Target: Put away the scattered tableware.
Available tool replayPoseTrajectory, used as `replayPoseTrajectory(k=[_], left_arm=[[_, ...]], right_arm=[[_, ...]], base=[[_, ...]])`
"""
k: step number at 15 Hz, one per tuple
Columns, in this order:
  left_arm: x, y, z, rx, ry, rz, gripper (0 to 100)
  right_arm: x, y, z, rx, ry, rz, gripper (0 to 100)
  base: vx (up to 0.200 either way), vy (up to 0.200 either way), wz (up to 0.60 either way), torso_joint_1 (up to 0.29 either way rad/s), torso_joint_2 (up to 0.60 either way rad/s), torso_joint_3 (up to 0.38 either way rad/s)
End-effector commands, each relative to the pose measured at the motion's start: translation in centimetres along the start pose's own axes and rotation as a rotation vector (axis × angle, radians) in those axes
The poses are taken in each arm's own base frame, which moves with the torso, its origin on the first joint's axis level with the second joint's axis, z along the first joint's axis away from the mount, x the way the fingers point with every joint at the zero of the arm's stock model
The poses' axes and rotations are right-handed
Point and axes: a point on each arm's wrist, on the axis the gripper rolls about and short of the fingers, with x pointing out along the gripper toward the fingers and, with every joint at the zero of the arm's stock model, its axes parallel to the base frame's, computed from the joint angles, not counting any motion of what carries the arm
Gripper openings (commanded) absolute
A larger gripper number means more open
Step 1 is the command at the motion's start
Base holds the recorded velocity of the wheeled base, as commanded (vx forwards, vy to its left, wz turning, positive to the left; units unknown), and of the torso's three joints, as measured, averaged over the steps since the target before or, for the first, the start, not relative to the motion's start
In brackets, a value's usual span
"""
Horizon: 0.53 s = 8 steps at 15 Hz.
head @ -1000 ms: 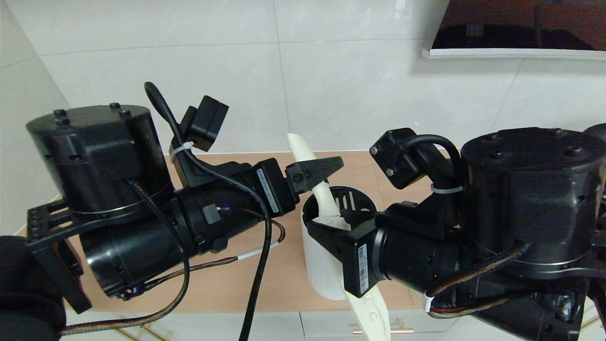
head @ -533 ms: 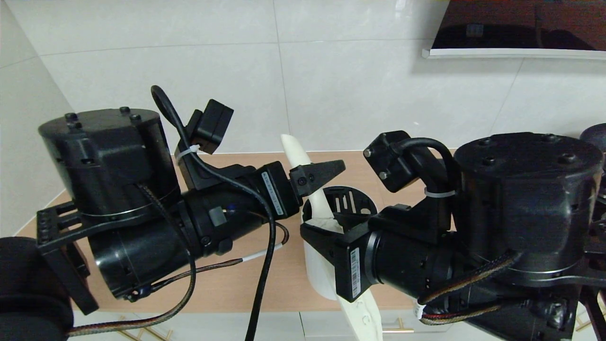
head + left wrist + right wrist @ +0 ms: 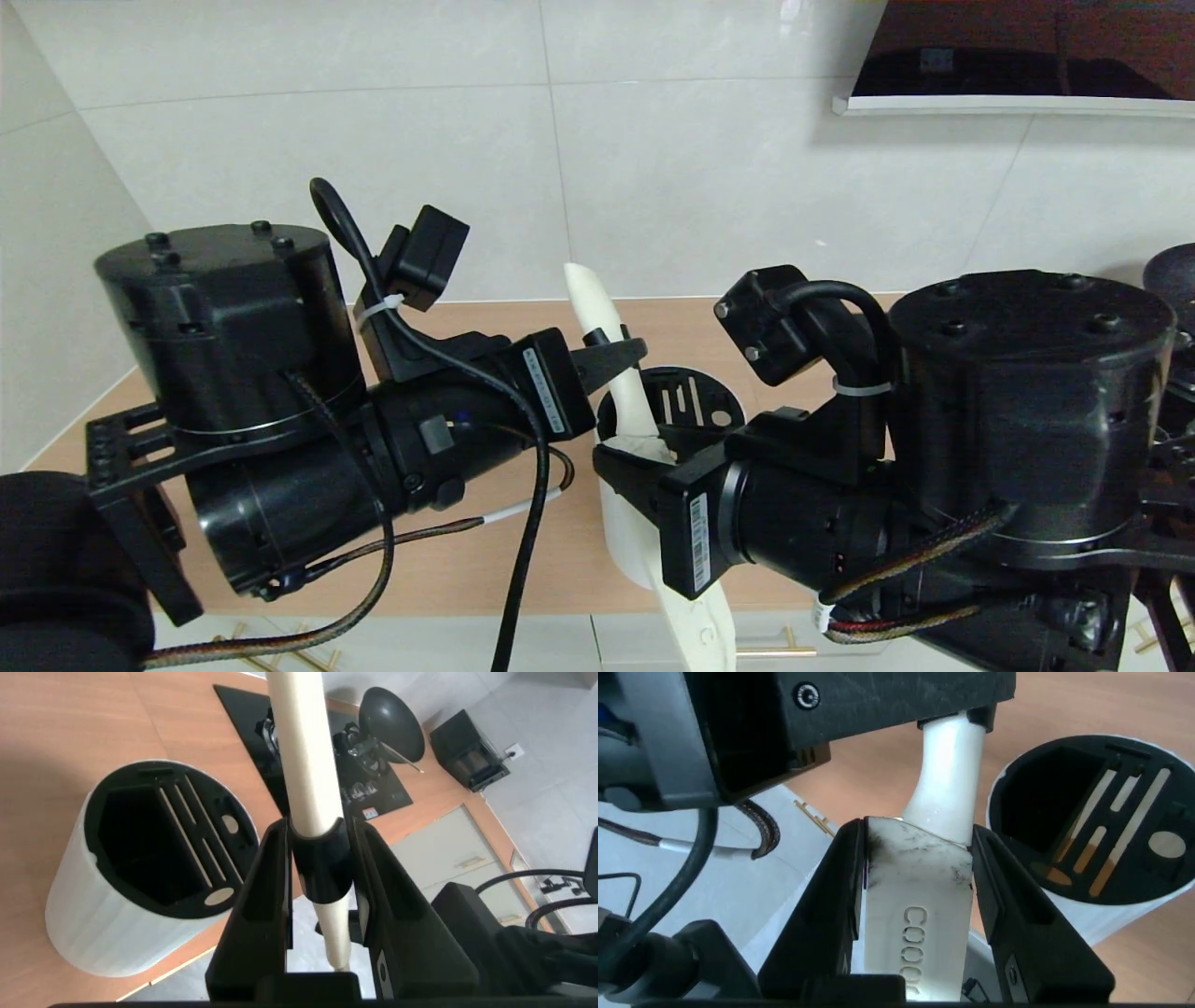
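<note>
Both arms have shifted slightly inward toward frame centre since a second ago. Lower centre, the right gripper point(image 3: 627, 459) clamps the blade of the white knife point(image 3: 599, 313). Above it, the left gripper point(image 3: 616, 359) is closed round the handle. Just behind stands the white utensil holder point(image 3: 618, 534), upright on the wooden counter point(image 3: 448, 574), with tiled wall point(image 3: 700, 187) beyond.

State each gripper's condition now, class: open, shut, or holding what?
Left gripper: shut on the white knife handle.
Right gripper: shut on the knife's blade.
</note>
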Motion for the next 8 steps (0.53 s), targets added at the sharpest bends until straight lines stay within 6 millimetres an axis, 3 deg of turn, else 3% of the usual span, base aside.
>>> replayPoseTrajectory(k=[1, 5, 6, 8], left_arm=[[-0.02, -0.01, -0.01, 0.0, 0.001, 0.0, 0], [-0.21, -0.08, 0.08, 0.0, 0.0, 0.002, 0], [-0.25, -0.11, 0.11, 0.0, -0.002, 0.001, 0], [-0.81, -0.57, 0.75, 0.001, -0.031, -0.008, 0]], right_arm=[[-0.16, 0.0, 0.15, 0.002, -0.007, 0.001, 0], [-0.02, -0.03, 0.09, 0.003, -0.004, -0.002, 0], [0.02, 0.0, 0.14, 0.011, -0.011, 0.002, 100], [-0.18, -0.07, 0.32, 0.014, -0.023, -0.002, 100]], base=[[0.0, 0.0, 0.0, 0.0, 0.0, 0.0], [0.0, 0.0, 0.0, 0.0, 0.0, 0.0], [0.0, 0.0, 0.0, 0.0, 0.0, 0.0], [0.0, 0.0, 0.0, 0.0, 0.0, 0.0]])
